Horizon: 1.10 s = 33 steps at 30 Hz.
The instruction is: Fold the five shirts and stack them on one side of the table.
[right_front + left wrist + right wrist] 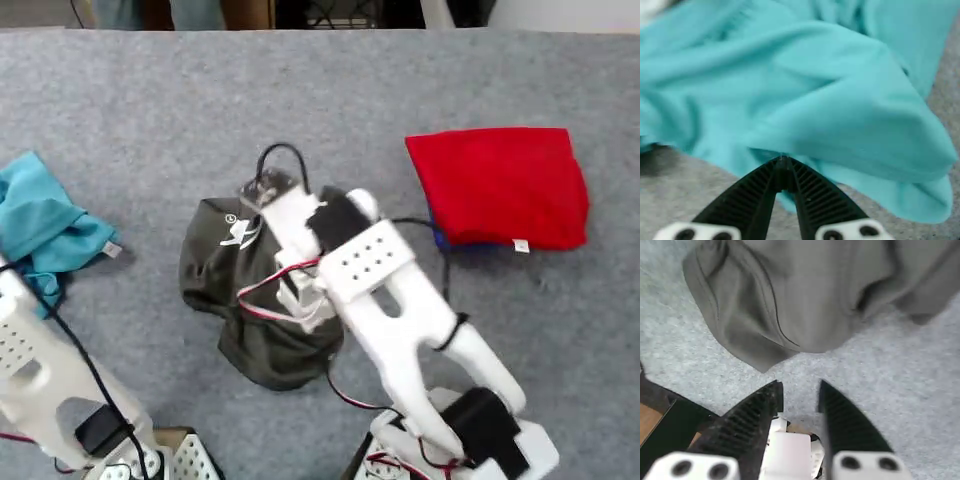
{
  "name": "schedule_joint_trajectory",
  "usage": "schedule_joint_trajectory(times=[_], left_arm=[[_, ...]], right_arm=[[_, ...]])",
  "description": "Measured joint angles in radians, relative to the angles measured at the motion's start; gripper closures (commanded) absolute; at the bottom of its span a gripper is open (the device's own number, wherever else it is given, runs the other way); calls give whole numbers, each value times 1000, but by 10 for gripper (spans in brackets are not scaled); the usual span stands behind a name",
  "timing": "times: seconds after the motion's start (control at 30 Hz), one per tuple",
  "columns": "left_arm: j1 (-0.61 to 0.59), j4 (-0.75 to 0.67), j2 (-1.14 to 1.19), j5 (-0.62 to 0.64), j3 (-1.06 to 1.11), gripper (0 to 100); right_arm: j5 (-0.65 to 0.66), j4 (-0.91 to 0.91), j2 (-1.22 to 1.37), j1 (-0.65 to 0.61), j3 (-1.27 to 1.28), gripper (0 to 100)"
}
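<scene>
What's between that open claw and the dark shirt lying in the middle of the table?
Nothing but a strip of bare grey table. The right wrist view shows it between the open right gripper and the near edge of the dark shirt.

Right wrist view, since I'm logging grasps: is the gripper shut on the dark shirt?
No, the right gripper stands open above the bare grey table, and the dark shirt lies beyond its tips, untouched.

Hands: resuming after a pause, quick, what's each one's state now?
Left hand: closed at edge of the teal shirt; grip unclear.
Right hand: open, empty, near the olive shirt.
</scene>
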Motion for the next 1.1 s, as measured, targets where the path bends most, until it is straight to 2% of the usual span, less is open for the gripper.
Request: schedule_joint_trajectory(times=[0.17, 0.3, 0.33, 0.6, 0.8, 0.87, 0.93, 1.03, 1.1], left_arm=[[160, -247, 0, 92, 239, 966], [216, -368, -26, 157, 365, 966], [219, -387, -35, 161, 385, 966], [222, -448, -54, 169, 433, 966], [222, -459, -54, 169, 434, 966], [222, -459, -54, 170, 434, 966], [222, -459, -54, 170, 434, 966], [222, -459, -54, 170, 434, 966], [222, -459, -54, 170, 434, 966]], right_arm=[[0, -229, 112, -5, 55, 802], [0, -374, 245, 29, 41, 971], [0, -399, 279, 51, 18, 988], [107, -422, 574, 229, -347, 983], [241, -345, 825, 262, -740, 982], [296, -304, 924, 262, -879, 941], [328, -235, 1017, 262, -1022, 849], [342, -75, 1138, 262, -1235, 704], [345, 44, 1195, 262, -1366, 655]])
